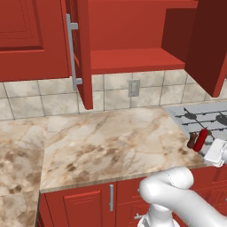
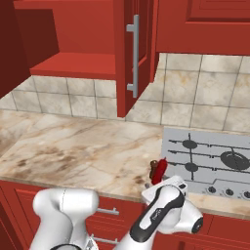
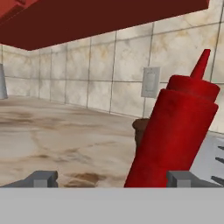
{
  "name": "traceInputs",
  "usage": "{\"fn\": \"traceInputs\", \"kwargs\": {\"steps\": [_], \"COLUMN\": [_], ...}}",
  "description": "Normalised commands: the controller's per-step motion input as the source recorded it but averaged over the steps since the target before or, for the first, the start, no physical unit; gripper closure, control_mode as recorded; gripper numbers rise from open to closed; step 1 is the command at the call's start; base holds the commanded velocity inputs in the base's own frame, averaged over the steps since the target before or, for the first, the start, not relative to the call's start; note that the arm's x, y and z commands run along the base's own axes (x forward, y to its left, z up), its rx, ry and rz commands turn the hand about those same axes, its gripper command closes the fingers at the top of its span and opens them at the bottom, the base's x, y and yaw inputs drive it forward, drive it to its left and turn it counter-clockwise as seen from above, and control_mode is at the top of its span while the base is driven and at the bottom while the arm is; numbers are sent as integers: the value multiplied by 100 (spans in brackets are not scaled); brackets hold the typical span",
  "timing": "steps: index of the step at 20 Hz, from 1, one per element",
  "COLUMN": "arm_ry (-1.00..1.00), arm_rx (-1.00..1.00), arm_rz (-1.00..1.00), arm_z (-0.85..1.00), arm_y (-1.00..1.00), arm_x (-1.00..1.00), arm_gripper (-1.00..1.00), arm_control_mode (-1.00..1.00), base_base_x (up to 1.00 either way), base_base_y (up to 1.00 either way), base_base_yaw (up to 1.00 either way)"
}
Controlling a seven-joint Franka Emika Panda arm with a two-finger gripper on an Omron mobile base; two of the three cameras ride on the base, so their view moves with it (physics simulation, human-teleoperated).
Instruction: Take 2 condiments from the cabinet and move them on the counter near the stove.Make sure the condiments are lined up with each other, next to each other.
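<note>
Your gripper point(image 3: 111, 178) — jaws spread wide, gripping nothing; red squeeze bottle point(image 3: 175, 135) leans between them, brown shaker point(image 3: 140, 131) just behind.

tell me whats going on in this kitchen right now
A white robot arm has its gripper open around a slim red squeeze bottle, which leans on the beige marble counter beside the silver cooktop. A dark brown shaker stands right next to the bottle. The red cabinet shelf is open.
</note>
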Motion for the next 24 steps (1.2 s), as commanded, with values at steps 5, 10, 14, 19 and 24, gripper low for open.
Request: {"fn": "traceInputs", "kwargs": {"steps": [5,10,14,19,24], "arm_ry": [-10,-6,-7,-7,-6], "arm_rx": [0,0,0,0,0], "arm_rz": [0,0,0,0,0], "arm_z": [0,0,0,0,9], "arm_y": [16,12,0,2,0], "arm_x": [-2,-2,-14,-19,-24], "arm_gripper": [-100,-100,-100,-100,-100], "arm_control_mode": [-100,-100,-100,-100,-100], "base_base_x": [0,0,0,0,0], "base_base_y": [0,0,0,0,0], "base_base_yaw": [0,0,0,0,0]}}
